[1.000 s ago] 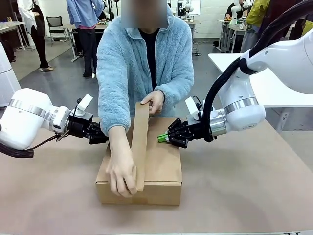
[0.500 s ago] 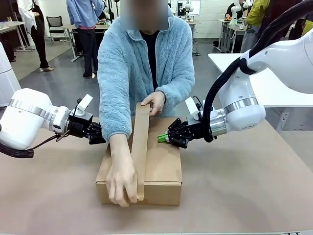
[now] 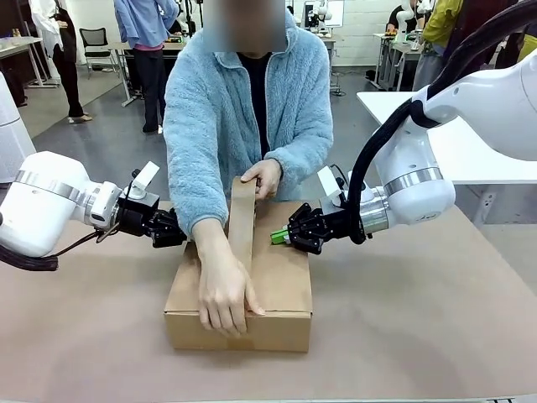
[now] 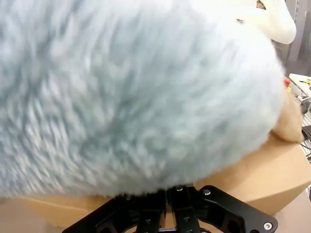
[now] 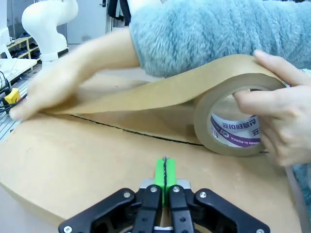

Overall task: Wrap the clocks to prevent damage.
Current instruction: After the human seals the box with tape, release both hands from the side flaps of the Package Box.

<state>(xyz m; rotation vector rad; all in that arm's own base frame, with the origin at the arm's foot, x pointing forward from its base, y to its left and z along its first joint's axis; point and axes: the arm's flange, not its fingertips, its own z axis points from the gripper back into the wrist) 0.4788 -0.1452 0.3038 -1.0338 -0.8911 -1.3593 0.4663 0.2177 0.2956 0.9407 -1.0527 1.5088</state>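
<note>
The clocks cannot be seen; they are judged to lie inside the brown carton (image 3: 281, 281), which is closed and sits on the tabletop (image 3: 419, 336) between the two pincers.

At the near edge of the carton, forward of both pincers, the person's hand (image 3: 225, 295) is now laid flat on the lid. A second ago it was curled over the front face, pinning down the end of the tape strip (image 3: 242, 220). The end is therefore taken to be stuck, and the strip is being pressed along the centre seam, though most of it is still held up off the lid.

The right pincer (image 5: 164, 172) is pressed together with its green pads touching and nothing between them. It is held low over the lid, just beside the strip. The left pincer (image 4: 169, 206) is likewise pressed together and empty, at the opposite side of the carton, with the person's fluffy blue sleeve (image 4: 136, 97) directly in front of it. Neither arm has been moved over the last second.

Beyond the right pincer, the tape roll (image 5: 233, 121) is gripped by the person's other hand (image 3: 265, 176) at the far edge of the lid.

The job is judged to be at the sealing stage, with the wrapping already finished.
</note>
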